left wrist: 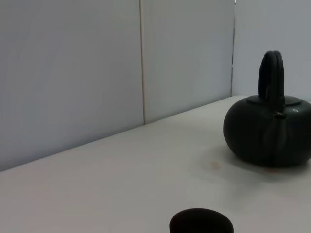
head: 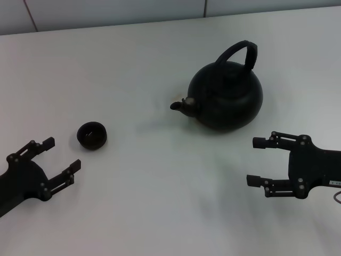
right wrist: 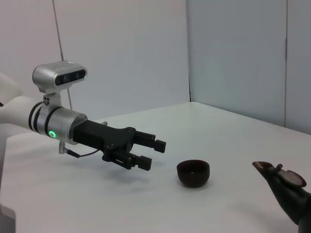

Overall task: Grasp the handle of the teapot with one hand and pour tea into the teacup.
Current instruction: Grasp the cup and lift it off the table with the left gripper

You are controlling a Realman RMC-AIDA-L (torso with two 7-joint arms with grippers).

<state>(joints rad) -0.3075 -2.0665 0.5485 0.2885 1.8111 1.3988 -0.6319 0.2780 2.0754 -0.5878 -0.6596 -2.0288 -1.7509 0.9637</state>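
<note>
The black teapot (head: 226, 96) stands on the white table at the centre right, its spout (head: 181, 105) pointing left and its arched handle (head: 240, 53) upright over the lid. The left wrist view shows the teapot (left wrist: 269, 128) too, and the right wrist view shows only its spout (right wrist: 284, 184). The small black teacup (head: 91, 135) sits at the left; it also shows in the right wrist view (right wrist: 193, 173) and the left wrist view (left wrist: 201, 224). My right gripper (head: 257, 161) is open, below and right of the teapot. My left gripper (head: 61, 154) is open, just below-left of the teacup, and also shows in the right wrist view (right wrist: 153, 153).
The white table (head: 160, 202) ends at a back edge against pale wall panels (head: 106, 10). A cable (head: 337, 197) hangs by my right arm at the frame's right edge.
</note>
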